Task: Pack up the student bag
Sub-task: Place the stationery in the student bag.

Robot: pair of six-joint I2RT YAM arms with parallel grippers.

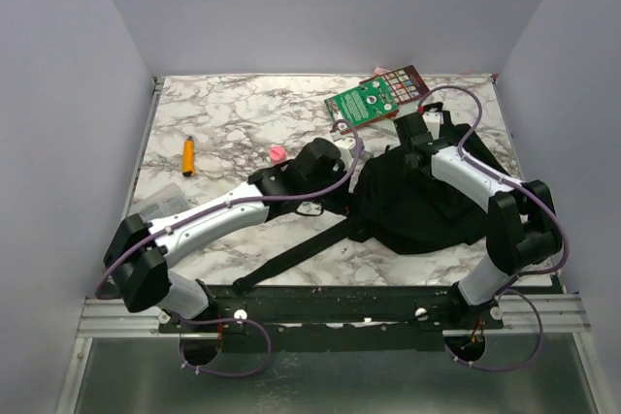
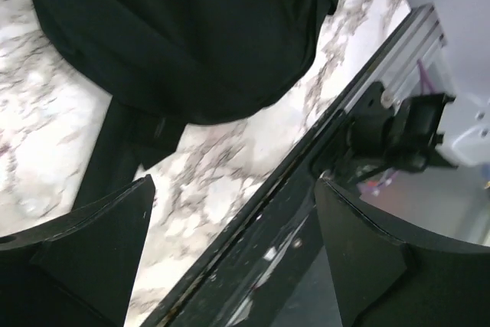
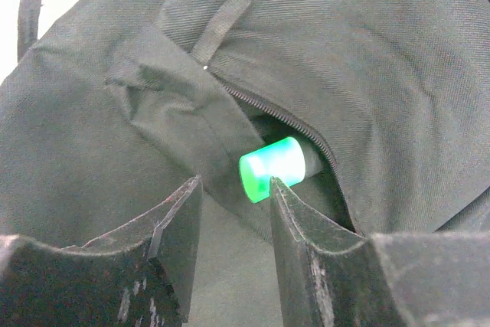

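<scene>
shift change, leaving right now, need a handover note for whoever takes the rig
Left pincer: open, empty, beside the bag, near a strap.
Right pincer: open, empty, at the bag's zip opening.
Done: green-capped tube is partly in the opening, its end poking out.
Left: probably push the tube in; book, orange pen and pink item lie unpacked on the table.

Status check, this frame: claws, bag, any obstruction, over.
Left claw open, empty, clear of bag. Right claw open at its zip opening. Green-capped tube half inside. No obstruction seen.
</scene>
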